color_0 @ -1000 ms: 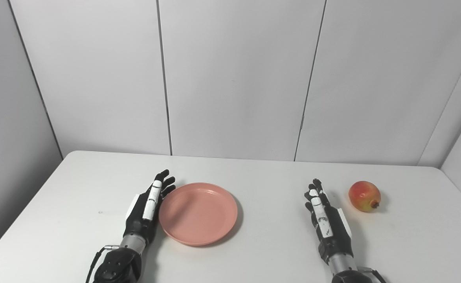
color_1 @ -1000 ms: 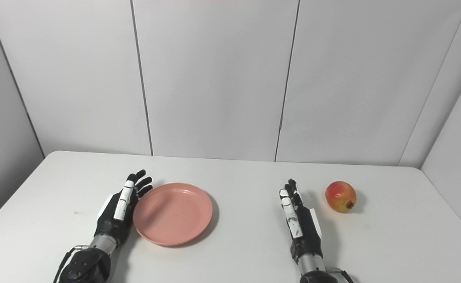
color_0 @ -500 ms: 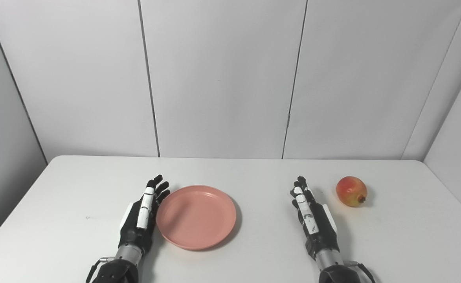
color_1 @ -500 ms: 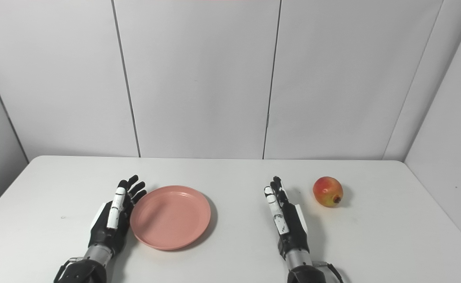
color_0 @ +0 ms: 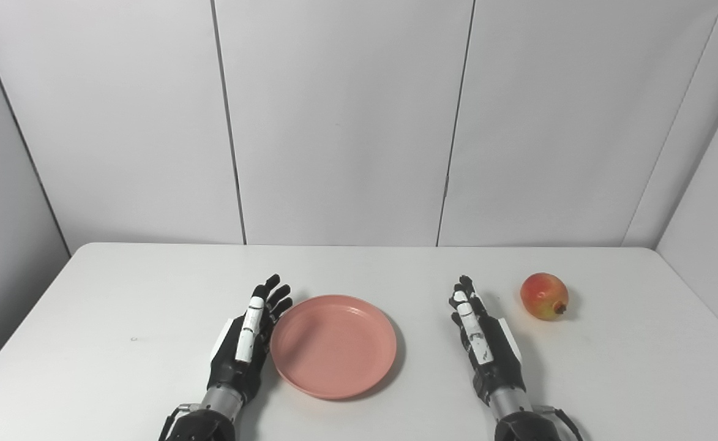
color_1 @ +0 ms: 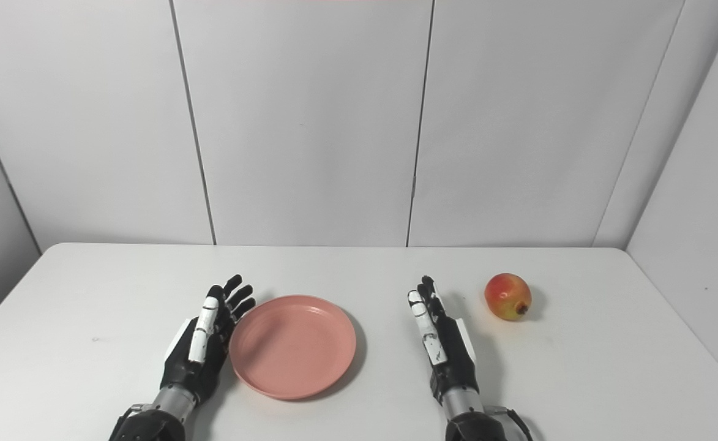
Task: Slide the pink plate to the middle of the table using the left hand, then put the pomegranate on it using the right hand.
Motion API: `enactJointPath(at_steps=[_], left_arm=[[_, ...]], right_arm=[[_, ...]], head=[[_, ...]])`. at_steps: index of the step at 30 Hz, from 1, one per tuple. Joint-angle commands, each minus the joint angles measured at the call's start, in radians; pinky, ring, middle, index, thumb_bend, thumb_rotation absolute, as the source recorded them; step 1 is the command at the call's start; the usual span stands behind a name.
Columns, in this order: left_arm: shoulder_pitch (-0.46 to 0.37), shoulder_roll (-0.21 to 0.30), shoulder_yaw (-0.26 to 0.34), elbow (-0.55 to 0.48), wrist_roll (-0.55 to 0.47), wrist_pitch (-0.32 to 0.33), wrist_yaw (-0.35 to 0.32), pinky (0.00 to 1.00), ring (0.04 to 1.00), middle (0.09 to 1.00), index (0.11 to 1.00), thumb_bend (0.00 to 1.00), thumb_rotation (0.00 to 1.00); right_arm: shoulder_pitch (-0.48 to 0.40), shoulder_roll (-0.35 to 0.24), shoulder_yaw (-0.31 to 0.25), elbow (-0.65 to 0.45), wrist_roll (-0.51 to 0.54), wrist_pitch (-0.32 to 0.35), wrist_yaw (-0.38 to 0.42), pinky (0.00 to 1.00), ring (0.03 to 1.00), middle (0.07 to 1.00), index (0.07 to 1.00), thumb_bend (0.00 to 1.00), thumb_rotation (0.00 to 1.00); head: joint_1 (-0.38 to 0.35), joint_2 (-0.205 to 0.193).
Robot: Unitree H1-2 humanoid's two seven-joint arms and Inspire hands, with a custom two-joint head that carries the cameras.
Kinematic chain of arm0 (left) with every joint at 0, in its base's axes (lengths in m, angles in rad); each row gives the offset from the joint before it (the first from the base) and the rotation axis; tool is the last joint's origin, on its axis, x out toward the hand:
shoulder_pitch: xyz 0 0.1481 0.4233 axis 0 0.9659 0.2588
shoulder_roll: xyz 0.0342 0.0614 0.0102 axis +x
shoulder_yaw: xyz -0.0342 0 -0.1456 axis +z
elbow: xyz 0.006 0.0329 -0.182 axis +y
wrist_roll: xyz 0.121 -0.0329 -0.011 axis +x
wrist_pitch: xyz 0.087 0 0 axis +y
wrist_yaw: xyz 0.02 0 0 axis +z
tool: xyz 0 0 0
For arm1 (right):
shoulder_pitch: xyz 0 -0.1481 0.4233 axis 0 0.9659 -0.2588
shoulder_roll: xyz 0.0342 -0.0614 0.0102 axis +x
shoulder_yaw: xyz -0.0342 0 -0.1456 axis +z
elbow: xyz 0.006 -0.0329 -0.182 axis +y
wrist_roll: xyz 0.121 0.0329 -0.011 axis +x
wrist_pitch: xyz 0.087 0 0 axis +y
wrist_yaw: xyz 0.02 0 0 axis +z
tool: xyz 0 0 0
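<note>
Plate [color_0: 333, 346]: pushed rightward since a second ago, nearing desk [color_0: 101, 306] centre. Left hand [color_0: 245, 349] flat against its 9 o'clock rim, fingers released. Right hand [color_0: 484, 349] likewise released, idle. Pomegranate [color_0: 544, 296] untouched; sliding nearly done.

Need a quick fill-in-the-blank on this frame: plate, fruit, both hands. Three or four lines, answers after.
1. The left hand rests against the ____ edge of the pink plate.
2. The pomegranate lies to the ____ of the right hand.
3. The plate holds ____.
4. The right hand is ____, holding nothing.

Answers: left; right; nothing; open
</note>
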Motion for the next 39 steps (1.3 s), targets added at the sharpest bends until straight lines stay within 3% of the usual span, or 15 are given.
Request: enactJointPath(at_steps=[1,8,25,30,34,37,39], left_arm=[[0.006,-0.019,-0.003,-0.013,-0.001,-0.003,0.009,0.90,0.918,0.919,0.913,0.55,1.00],[0.023,-0.019,-0.027,-0.047,0.004,0.031,-0.006,0.92,0.942,0.940,0.929,0.55,1.00],[0.026,0.004,-0.057,-0.041,0.005,0.023,-0.035,0.96,0.969,0.967,0.965,0.56,1.00],[0.024,0.011,-0.058,-0.038,0.018,0.022,-0.029,0.95,0.966,0.965,0.965,0.55,1.00],[0.016,0.015,-0.057,-0.027,0.021,0.016,-0.025,0.95,0.963,0.963,0.960,0.55,1.00],[0.012,0.016,-0.057,-0.016,0.025,0.009,-0.024,0.95,0.963,0.961,0.958,0.55,1.00],[0.010,0.018,-0.057,-0.012,0.031,0.001,-0.025,0.95,0.965,0.965,0.961,0.56,1.00]], right_arm=[[-0.038,-0.002,0.000,-0.039,0.008,0.003,0.008,0.99,0.964,0.980,0.987,0.55,0.86],[-0.036,-0.007,0.007,-0.039,0.004,0.004,0.012,0.99,0.967,0.985,0.988,0.55,0.86],[-0.034,-0.006,0.006,-0.049,0.011,0.005,0.009,0.99,0.965,0.979,0.984,0.55,0.85],[-0.059,-0.025,-0.022,-0.072,0.016,-0.028,-0.005,0.96,0.955,0.960,0.976,0.53,0.81],[-0.082,-0.045,-0.043,-0.105,0.009,-0.018,-0.014,0.97,0.956,0.972,0.987,0.56,0.77],[-0.100,-0.056,-0.052,-0.109,-0.006,-0.049,-0.029,0.99,0.958,0.969,0.973,0.61,0.73],[-0.109,-0.079,-0.045,-0.115,-0.061,-0.069,-0.053,0.98,0.958,0.968,0.962,0.60,0.76]], head=[[0.001,0.001],[-0.001,-0.003],[-0.007,0.003],[-0.010,0.009],[-0.012,0.010],[-0.011,0.009],[-0.012,0.008]])
